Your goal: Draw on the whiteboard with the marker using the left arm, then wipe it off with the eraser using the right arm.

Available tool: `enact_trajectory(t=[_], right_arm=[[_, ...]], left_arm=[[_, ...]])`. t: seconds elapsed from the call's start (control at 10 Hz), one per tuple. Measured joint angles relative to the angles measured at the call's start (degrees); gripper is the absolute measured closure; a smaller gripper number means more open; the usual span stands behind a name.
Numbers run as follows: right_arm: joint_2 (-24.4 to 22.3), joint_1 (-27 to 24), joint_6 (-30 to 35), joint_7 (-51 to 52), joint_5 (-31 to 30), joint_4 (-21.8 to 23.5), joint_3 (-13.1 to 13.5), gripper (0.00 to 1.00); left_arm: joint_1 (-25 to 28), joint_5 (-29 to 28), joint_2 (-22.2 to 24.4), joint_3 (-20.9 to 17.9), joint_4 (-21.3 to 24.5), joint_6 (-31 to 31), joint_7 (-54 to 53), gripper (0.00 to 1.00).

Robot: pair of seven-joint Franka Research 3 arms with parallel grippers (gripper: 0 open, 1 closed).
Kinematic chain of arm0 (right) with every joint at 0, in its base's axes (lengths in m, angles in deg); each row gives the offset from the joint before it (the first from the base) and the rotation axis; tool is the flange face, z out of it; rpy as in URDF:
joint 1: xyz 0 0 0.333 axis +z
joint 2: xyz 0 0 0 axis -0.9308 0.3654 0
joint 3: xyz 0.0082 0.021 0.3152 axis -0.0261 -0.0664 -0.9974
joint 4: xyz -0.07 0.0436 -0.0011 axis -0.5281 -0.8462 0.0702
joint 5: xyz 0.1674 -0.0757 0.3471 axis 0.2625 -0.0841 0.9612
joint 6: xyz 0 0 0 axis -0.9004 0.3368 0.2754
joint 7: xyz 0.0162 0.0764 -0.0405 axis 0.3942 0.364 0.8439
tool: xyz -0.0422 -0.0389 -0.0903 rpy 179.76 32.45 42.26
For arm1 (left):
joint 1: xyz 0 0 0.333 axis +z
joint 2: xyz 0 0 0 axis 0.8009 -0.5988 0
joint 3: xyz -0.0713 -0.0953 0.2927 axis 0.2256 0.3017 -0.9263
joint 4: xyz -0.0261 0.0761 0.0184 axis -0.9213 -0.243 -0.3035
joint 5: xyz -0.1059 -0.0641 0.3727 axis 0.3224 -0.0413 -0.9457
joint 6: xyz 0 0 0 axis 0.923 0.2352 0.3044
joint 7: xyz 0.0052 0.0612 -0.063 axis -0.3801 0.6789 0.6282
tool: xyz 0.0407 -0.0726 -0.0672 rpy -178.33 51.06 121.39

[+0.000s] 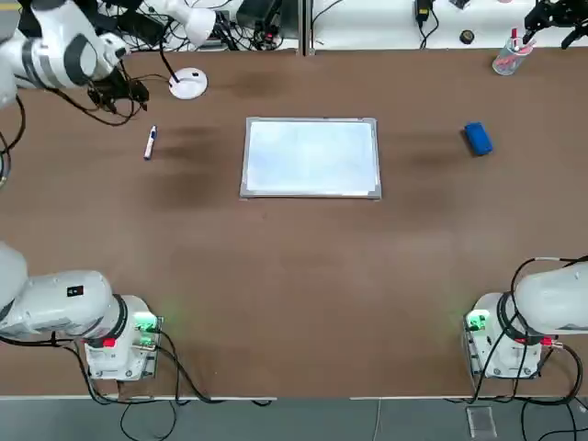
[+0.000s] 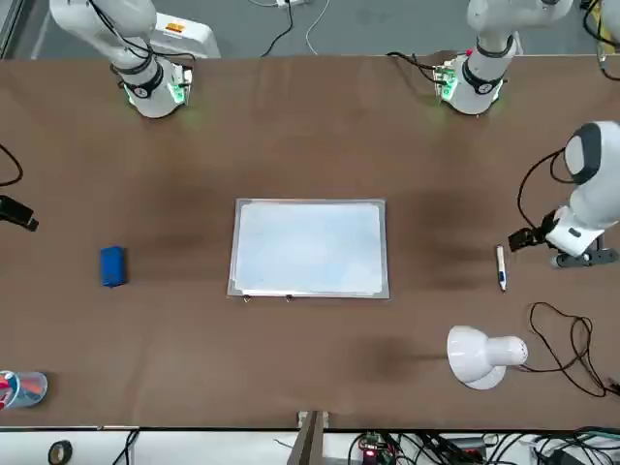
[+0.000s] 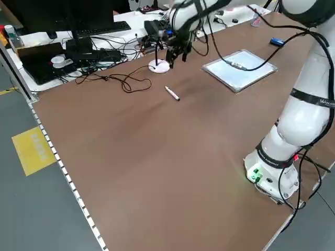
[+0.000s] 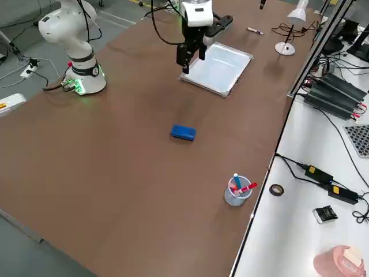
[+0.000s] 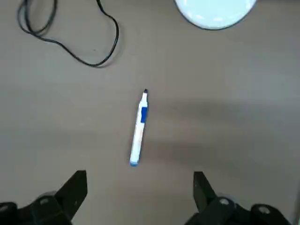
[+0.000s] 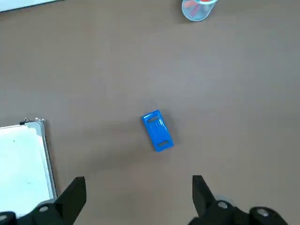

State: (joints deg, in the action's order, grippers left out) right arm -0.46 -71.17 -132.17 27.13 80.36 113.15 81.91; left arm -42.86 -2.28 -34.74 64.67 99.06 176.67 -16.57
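The whiteboard lies flat in the middle of the table, its surface showing only faint smudges. The marker, white with a blue cap, lies on the table to the board's left. My left gripper hovers above the marker, open, with nothing between its fingers. To the board's right lies the blue eraser. Above the table near it, my right gripper stands open and empty, with the eraser ahead of its fingers.
A white desk lamp with a trailing black cable stands at the far edge beyond the marker. A clear cup of red-tipped pens stands at the far right corner. A tape roll lies on the white bench beyond.
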Motion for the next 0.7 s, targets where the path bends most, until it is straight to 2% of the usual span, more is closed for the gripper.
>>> enact_trajectory(t=[0.2,0.4,0.5,0.6,0.7], right_arm=[[0.0,0.0,0.0,-0.45,0.0,0.0,0.0,0.0],[0.0,0.0,0.0,-0.74,0.0,0.0,0.02,0.0],[0.0,0.0,0.0,-0.81,0.0,0.0,0.03,0.0],[0.0,0.0,0.0,-0.86,0.0,0.0,0.04,0.0],[0.0,0.0,0.0,-0.91,0.0,0.0,0.05,0.0]], left_arm=[[1.1,0.0,-3.05,-0.02,2.77,5.16,-0.01,0.02],[1.47,0.0,-5.9,-0.02,3.5,7.23,-0.01,0.03],[1.47,-0.01,-6.88,-0.01,3.49,7.68,-0.01,0.07],[1.46,-0.42,-7.62,-0.01,3.49,7.95,-0.08,0.19],[1.48,-2.01,-8.16,0.0,3.49,8.3,-0.14,0.22]])
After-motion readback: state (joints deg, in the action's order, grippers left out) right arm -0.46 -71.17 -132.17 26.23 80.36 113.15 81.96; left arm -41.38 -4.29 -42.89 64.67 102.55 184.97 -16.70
